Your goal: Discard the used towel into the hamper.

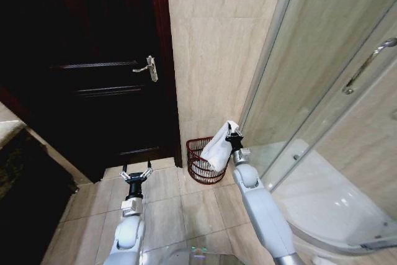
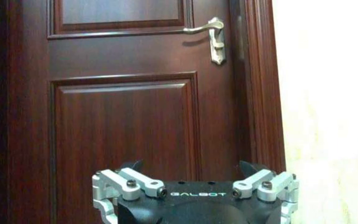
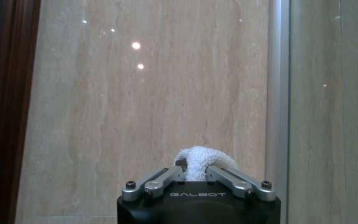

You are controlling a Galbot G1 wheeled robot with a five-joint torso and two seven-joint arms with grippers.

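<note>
- One right gripper point(image 1: 234, 134) clenches the white towel point(image 1: 218, 149), which hangs below its fingers, over the hamper point(image 1: 200, 161).
- Left gripper point(image 1: 136, 177) waits released.
- Risk: towel catches the rim.

Head view: high, looking forward and down over the beige tiled floor point(image 1: 186, 209), both arms in the lower frame. Left wrist view: level, facing the dark brown panelled wooden door point(image 2: 123, 121) at close range; its silver lever handle point(image 2: 211, 35) also appears in the head view. Right wrist view: level, close to the beige stone-tiled wall point(image 3: 154, 102), shared with the head view.
</note>
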